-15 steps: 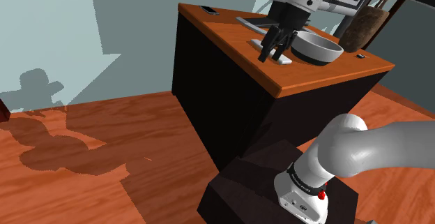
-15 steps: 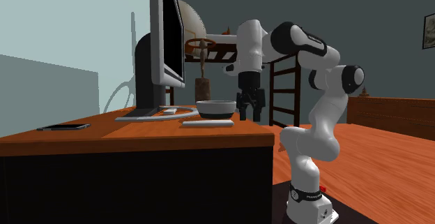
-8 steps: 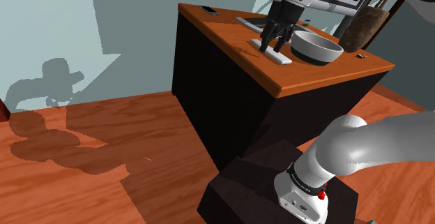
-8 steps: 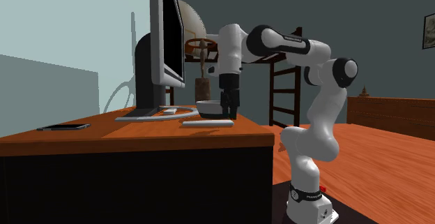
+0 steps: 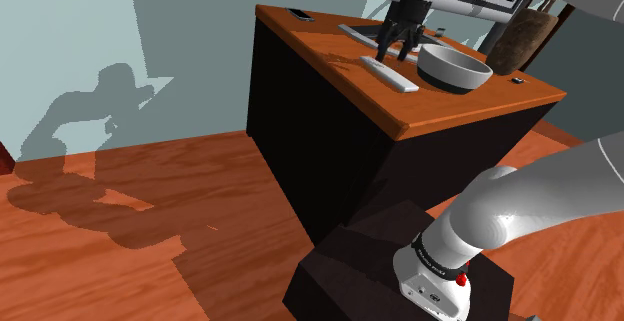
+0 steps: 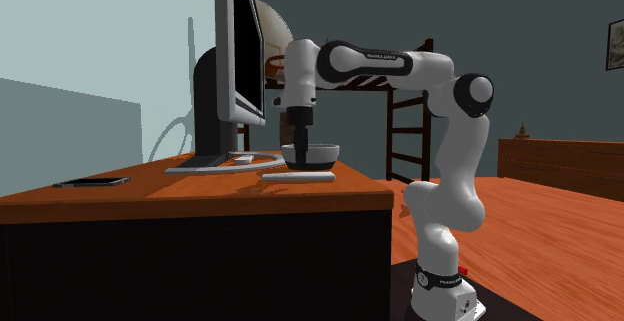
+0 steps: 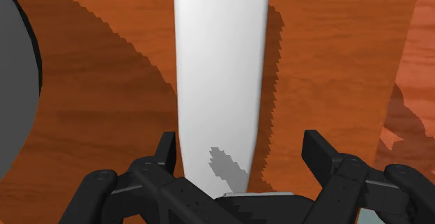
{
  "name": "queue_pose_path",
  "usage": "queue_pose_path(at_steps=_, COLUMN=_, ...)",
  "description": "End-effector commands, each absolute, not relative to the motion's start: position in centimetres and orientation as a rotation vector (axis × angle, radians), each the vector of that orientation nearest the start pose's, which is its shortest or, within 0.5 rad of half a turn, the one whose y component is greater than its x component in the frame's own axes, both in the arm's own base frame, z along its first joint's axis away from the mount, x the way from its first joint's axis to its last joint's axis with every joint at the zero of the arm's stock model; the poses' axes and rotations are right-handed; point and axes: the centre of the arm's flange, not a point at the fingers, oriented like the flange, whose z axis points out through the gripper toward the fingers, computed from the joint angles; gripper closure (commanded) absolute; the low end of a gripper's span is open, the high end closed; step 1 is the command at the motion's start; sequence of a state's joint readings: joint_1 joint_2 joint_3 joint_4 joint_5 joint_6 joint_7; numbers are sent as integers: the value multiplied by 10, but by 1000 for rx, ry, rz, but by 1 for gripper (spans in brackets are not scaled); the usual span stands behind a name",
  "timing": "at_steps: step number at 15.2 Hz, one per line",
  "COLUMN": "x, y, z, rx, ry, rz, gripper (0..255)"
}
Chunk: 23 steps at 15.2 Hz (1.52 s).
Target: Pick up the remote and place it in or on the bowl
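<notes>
A flat white remote (image 5: 390, 73) lies on the orange desk top (image 5: 440, 109), just to the shoulder view's left of a grey bowl (image 5: 455, 69). My black gripper (image 5: 395, 51) hangs open, pointing down over the end of the remote nearer the monitor. In the wrist view the remote (image 7: 222, 83) runs lengthwise out from between the spread fingers (image 7: 165, 148), which stand apart from its sides. The bowl's grey rim (image 7: 14, 83) shows beside it. In the second exterior view the gripper (image 6: 302, 159) is in front of the bowl (image 6: 322, 153), above the remote (image 6: 298, 176).
A large monitor (image 6: 238, 59) on a curved stand rises behind the remote. A dark flat slab (image 6: 92, 181) lies at the desk's far end. A brown vase-like object (image 5: 520, 39) stands behind the bowl. A small dark item (image 5: 517, 81) sits near the desk edge.
The arm has swung from beside the bowl toward the monitor, to the second exterior view's left, bringing the gripper over the remote. The fingers stayed open; remote and bowl have not moved.
</notes>
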<state>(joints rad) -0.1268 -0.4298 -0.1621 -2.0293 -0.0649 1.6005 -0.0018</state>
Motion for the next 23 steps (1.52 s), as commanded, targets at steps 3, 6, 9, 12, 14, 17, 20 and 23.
queue_pose_path(at_steps=3, x=403, y=-152, z=608, rx=-3116, ry=449, rz=14, gripper=0)
queue_pose_path(at_steps=6, x=403, y=-152, z=592, rx=-3116, ry=449, rz=14, gripper=0)
queue_pose_path(at_steps=9, x=402, y=-152, z=578, rx=-3116, ry=449, rz=14, gripper=0)
queue_pose_path(at_steps=12, x=402, y=-152, z=578, rx=-3116, ry=449, rz=14, gripper=0)
queue_pose_path(at_steps=14, x=402, y=-152, z=578, rx=-3116, ry=449, rz=14, gripper=0)
queue_pose_path(at_steps=17, x=402, y=-152, z=578, rx=-3116, ry=449, rz=14, gripper=255)
queue_pose_path(at_steps=20, x=402, y=-152, z=578, rx=-3116, ry=449, rz=14, gripper=255)
queue_pose_path(at_steps=23, x=402, y=-152, z=578, rx=-3116, ry=449, rz=14, gripper=255)
